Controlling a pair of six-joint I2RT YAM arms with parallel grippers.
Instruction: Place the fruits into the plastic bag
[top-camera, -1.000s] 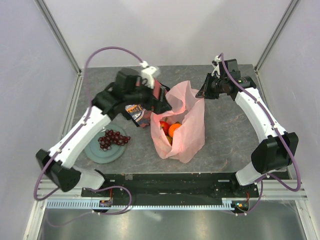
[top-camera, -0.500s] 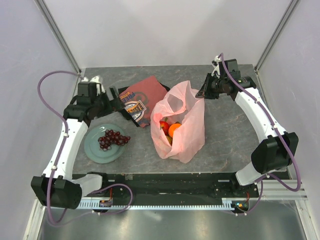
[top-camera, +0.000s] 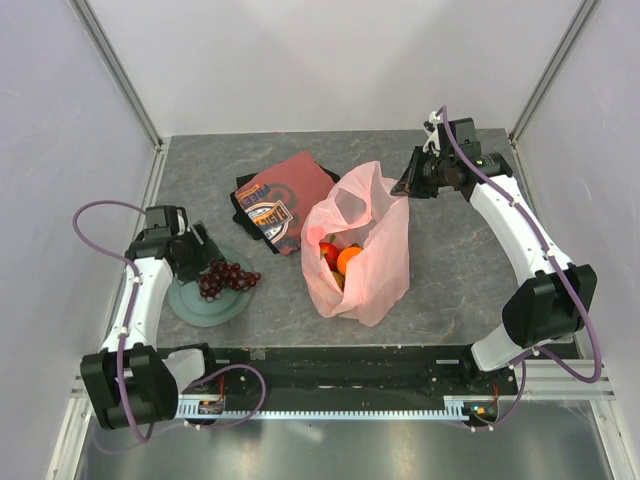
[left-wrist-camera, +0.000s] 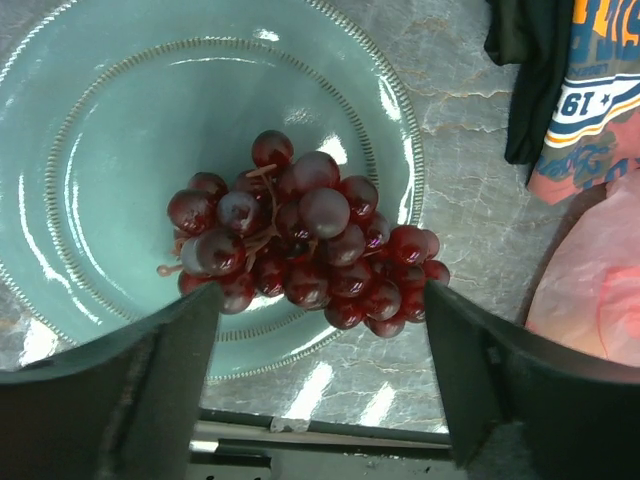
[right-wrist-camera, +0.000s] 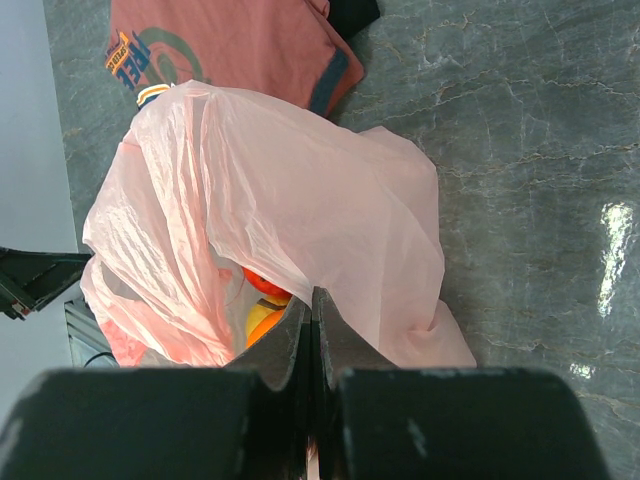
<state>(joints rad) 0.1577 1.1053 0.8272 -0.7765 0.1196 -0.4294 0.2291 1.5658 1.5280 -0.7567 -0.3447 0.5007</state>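
The grapes (left-wrist-camera: 300, 250) look glossy, the plate (left-wrist-camera: 90, 130) glazed, the plastic bag (top-camera: 388, 262) crinkly.

My left gripper (left-wrist-camera: 322, 292) is positioned over the pale green plate (left-wrist-camera: 90, 140) with its jaws spread wide, one finger (left-wrist-camera: 160, 380) on each side of the near edge of the grapes (left-wrist-camera: 300, 240). The grapes lie in one bunch that reaches the plate's right rim. A red printed cloth (left-wrist-camera: 590, 100) lies at upper right, and the pink plastic bag (left-wrist-camera: 600, 290) shows at the right edge.

Left arm (top-camera: 138, 292) folded low, left gripper (left-wrist-camera: 315, 300) spread wide, facing down. Right arm (top-camera: 515, 225) outstretched, right gripper (top-camera: 402, 187) pinching plastic bag (top-camera: 385, 255).
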